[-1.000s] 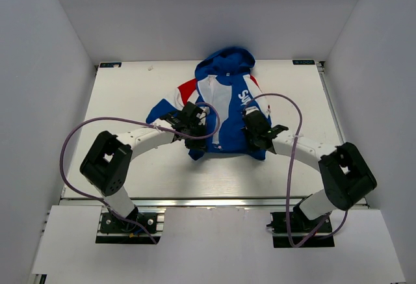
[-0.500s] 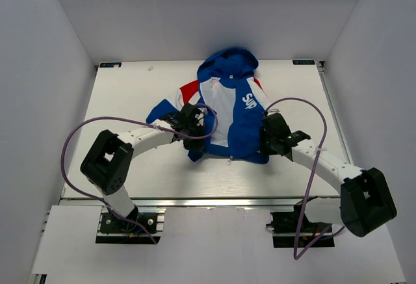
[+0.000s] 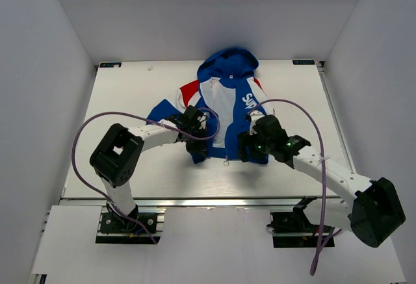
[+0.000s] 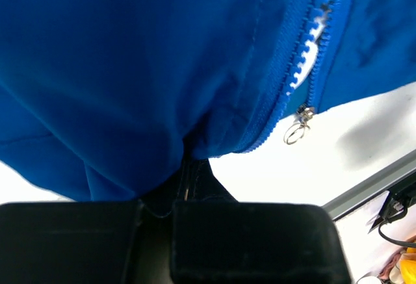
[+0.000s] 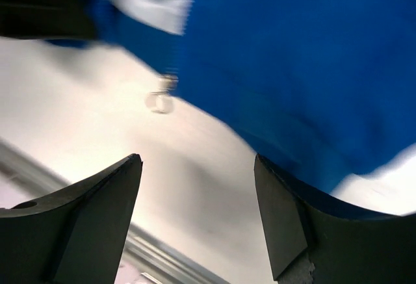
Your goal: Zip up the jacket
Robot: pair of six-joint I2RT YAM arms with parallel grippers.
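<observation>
The jacket (image 3: pixel 227 105) lies front up on the table, royal blue with red shoulders, its hood pointing away from the arms. The zip stands open with white lining showing between the two panels. The slider's ring pull (image 3: pixel 225 162) hangs at the bottom hem, and it shows again in the left wrist view, ring pull (image 4: pixel 298 128), and blurred in the right wrist view, ring pull (image 5: pixel 159 101). My left gripper (image 3: pixel 196 146) is shut on the bottom hem (image 4: pixel 195 138) of the left panel. My right gripper (image 3: pixel 242 149) stands open just off the right panel's hem (image 5: pixel 292 56), holding nothing.
The white table (image 3: pixel 130 102) is bounded by grey walls at the back and both sides. A metal rail (image 3: pixel 214 201) runs along the near edge. Purple cables (image 3: pixel 305 112) loop above both arms.
My right gripper opened, left the jacket's right panel and swung left toward the bottom hem near the ring pull. The left gripper kept its grip and moved down a little.
</observation>
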